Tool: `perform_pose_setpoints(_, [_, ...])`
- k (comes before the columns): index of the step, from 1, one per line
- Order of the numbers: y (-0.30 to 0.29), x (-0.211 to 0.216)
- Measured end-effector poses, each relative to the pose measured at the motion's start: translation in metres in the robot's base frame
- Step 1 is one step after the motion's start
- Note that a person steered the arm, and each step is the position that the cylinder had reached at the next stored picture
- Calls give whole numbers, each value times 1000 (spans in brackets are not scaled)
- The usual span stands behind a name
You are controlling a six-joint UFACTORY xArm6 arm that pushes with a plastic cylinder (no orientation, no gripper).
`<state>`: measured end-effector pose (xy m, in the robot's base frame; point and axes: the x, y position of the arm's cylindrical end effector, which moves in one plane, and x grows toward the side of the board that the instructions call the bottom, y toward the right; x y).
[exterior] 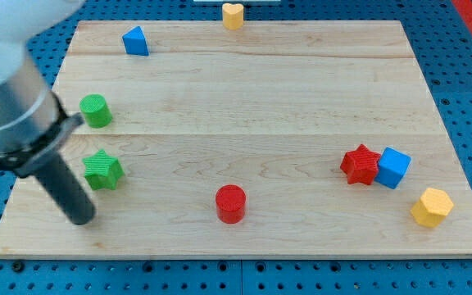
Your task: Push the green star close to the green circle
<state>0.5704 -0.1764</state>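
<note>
The green star [103, 170] lies near the left edge of the wooden board [244, 90]. The green circle [96, 111], a short cylinder, sits above it, roughly a block's width away. My tip [82, 218] rests on the board just below and to the left of the green star, close to it but apart. The arm's grey body fills the view's upper left corner.
A red cylinder [230, 203] sits at the bottom centre. A red star [360, 165] touches a blue cube [393, 167] at the right, with a yellow hexagon [431, 206] below them. A blue triangle [136, 41] and a yellow heart [233, 15] lie at the top.
</note>
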Motion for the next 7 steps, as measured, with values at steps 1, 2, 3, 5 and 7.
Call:
perform_pose_setpoints(1, [-5, -30])
perform_pose_setpoints(2, [-14, -75])
perform_pose_setpoints(3, [-47, -90])
perform_pose_setpoints(5, [-49, -55])
perform_pose_setpoints(7, [-32, -102])
